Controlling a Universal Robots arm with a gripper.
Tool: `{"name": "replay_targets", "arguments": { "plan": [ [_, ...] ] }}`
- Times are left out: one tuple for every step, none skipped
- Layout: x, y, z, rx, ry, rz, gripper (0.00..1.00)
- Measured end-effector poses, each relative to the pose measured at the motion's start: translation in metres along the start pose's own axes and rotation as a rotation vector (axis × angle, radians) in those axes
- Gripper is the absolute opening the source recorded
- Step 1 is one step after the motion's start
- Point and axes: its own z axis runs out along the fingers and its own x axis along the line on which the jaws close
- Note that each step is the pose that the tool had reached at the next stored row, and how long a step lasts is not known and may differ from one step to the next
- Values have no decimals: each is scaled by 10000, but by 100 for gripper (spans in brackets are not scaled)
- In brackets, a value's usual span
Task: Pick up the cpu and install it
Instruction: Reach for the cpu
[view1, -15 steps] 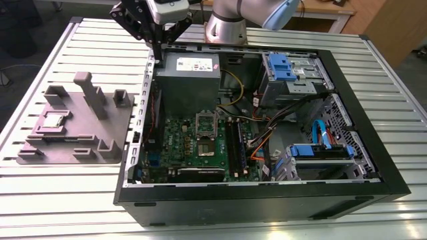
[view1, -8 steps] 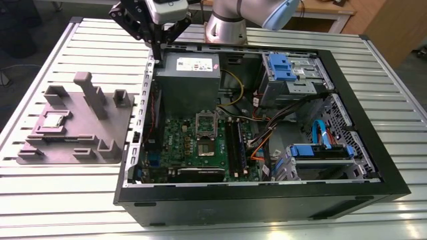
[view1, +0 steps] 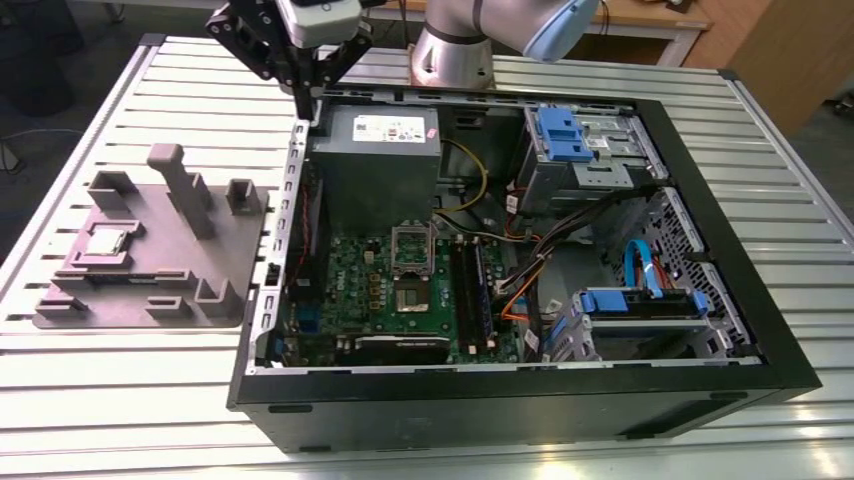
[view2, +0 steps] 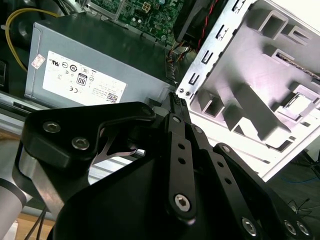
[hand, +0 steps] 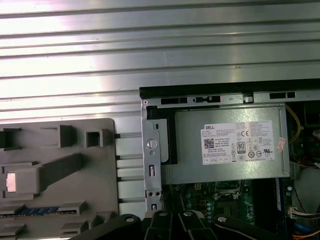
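Observation:
The cpu (view1: 107, 241) is a small shiny square lying in a recess of the grey fixture tray (view1: 200, 290), on the exterior view's left of the open computer case. Both wrist views show the cpu (view2: 300, 103) (hand: 11, 181) as a bright patch in the tray. My black gripper (view1: 310, 103) hangs above the case's back left corner, well away from the cpu. Its fingers (view2: 175, 107) are shut with nothing between them. The gripper (hand: 172, 217) sits over the case wall next to the power supply. The motherboard's socket (view1: 411, 292) lies open in the middle of the green board.
A grey power supply (view1: 378, 150) with a white label fills the case's back left. Blue drive cages (view1: 577, 135) and orange and blue cables (view1: 641, 265) crowd the exterior view's right side. The tray has upright posts (view1: 180, 185). The slatted metal table (view1: 134, 400) surrounds everything.

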Motion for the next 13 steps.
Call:
{"name": "replay_targets", "arguments": {
  "plan": [
    [2,0,0,0,0,0,10],
    [4,0,0,-1,0,0,10],
    [6,-1,0,0,0,0,10],
    [7,-1,0,0,0,0,10],
    [9,-1,0,0,-1,0,10],
    [12,-1,0,-1,-1,0,10],
    [16,-1,0,0,0,1,10],
    [19,-1,0,0,-1,1,10],
    [22,-2,1,-1,-1,0,10],
    [24,-2,0,-1,0,0,10],
    [27,-2,0,0,-1,-1,10],
    [30,-3,0,0,0,0,10],
    [33,-3,1,0,0,0,10]
  ]
}}
